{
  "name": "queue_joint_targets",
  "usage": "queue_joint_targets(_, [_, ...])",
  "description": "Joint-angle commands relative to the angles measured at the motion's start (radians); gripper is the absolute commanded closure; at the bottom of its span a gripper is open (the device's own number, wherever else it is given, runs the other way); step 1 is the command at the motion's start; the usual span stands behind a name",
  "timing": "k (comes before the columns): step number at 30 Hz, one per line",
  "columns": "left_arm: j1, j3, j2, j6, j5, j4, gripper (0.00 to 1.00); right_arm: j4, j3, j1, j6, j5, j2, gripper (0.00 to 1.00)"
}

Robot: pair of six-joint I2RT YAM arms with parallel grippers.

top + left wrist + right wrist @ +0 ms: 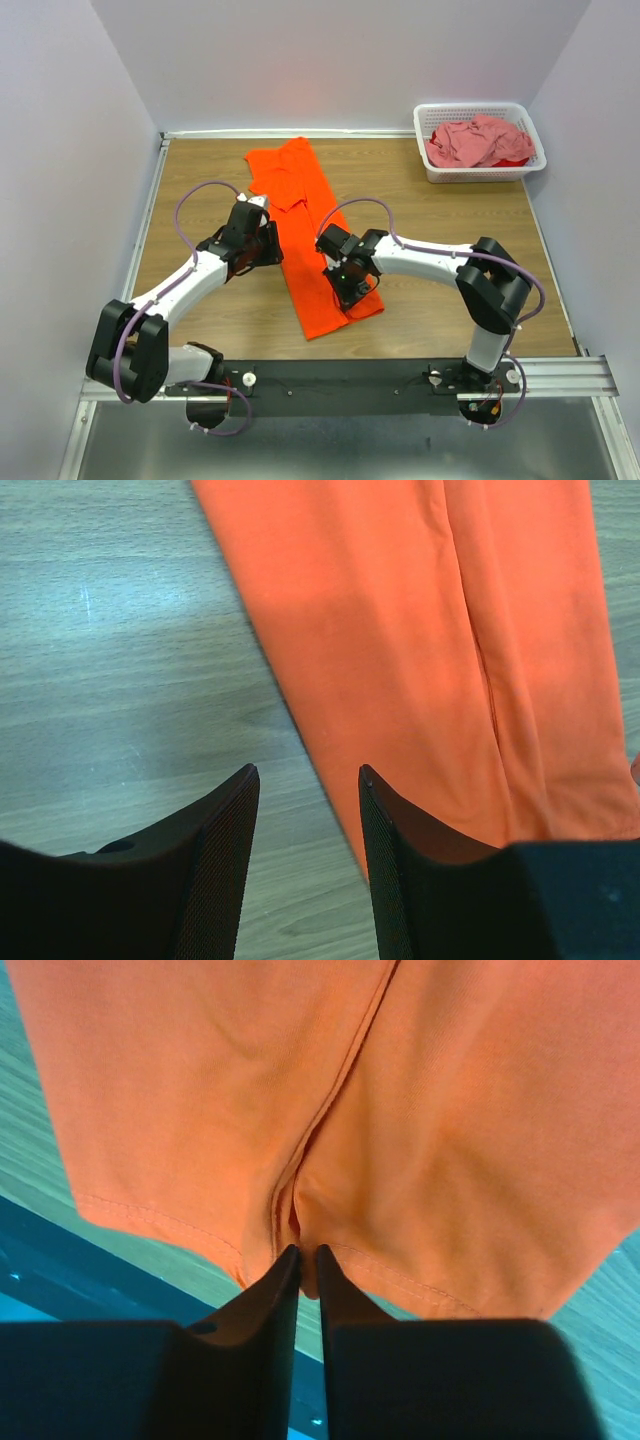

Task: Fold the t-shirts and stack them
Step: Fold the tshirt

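Note:
The bright orange t-shirt (310, 235) lies on the wooden table as a long narrow strip, running from the back middle towards the front. My right gripper (352, 292) is at its near end, shut on a pinch of the hem (306, 1250); the orange cloth (420, 1110) puckers into the jaws. My left gripper (268, 248) stands open at the strip's left edge (308, 772): one finger over bare wood, the other over the orange cloth (400, 650), nothing between them. The dusty pink t-shirt (472, 140) lies crumpled in the basket.
A white lattice basket (480, 173) stands at the back right corner of the table (200, 180). Something red shows under the pink cloth in it. Grey walls close in the back and both sides. A black rail (340, 375) runs along the near edge.

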Motion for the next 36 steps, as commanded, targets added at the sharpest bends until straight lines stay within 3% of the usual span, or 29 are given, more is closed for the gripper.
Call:
queue_joint_targets(1, [-0.008, -0.013, 0.009, 0.009, 0.028, 0.016, 0.47, -0.050, 0.023, 0.008, -0.010, -0.007, -0.030, 0.86])
queue_joint_targets(6, [-0.011, -0.020, 0.012, 0.006, 0.039, 0.015, 0.48, -0.087, 0.011, 0.010, -0.027, -0.037, -0.049, 0.97])
queue_joint_targets(17, [-0.026, -0.045, -0.005, -0.022, 0.064, -0.001, 0.47, -0.104, 0.002, 0.017, -0.058, -0.090, -0.026, 0.96])
queue_joint_targets(26, [-0.072, -0.085, -0.020, -0.052, 0.065, -0.001, 0.45, -0.078, 0.062, 0.028, -0.051, -0.104, 0.006, 0.68])
queue_joint_targets(27, [-0.072, -0.091, -0.023, -0.058, 0.067, -0.002, 0.45, -0.078, 0.066, 0.028, -0.048, -0.087, 0.000, 0.59])
queue_joint_targets(30, [-0.077, -0.117, -0.042, -0.081, 0.076, 0.007, 0.44, -0.087, 0.077, 0.028, -0.016, -0.011, -0.035, 0.45])
queue_joint_targets(33, [-0.083, -0.128, -0.048, -0.089, 0.099, 0.028, 0.43, -0.088, 0.062, 0.021, 0.010, 0.072, -0.060, 0.39])
queue_joint_targets(36, [-0.083, -0.134, -0.040, -0.080, 0.093, 0.039, 0.42, -0.079, 0.050, 0.011, 0.034, 0.107, -0.077, 0.39])
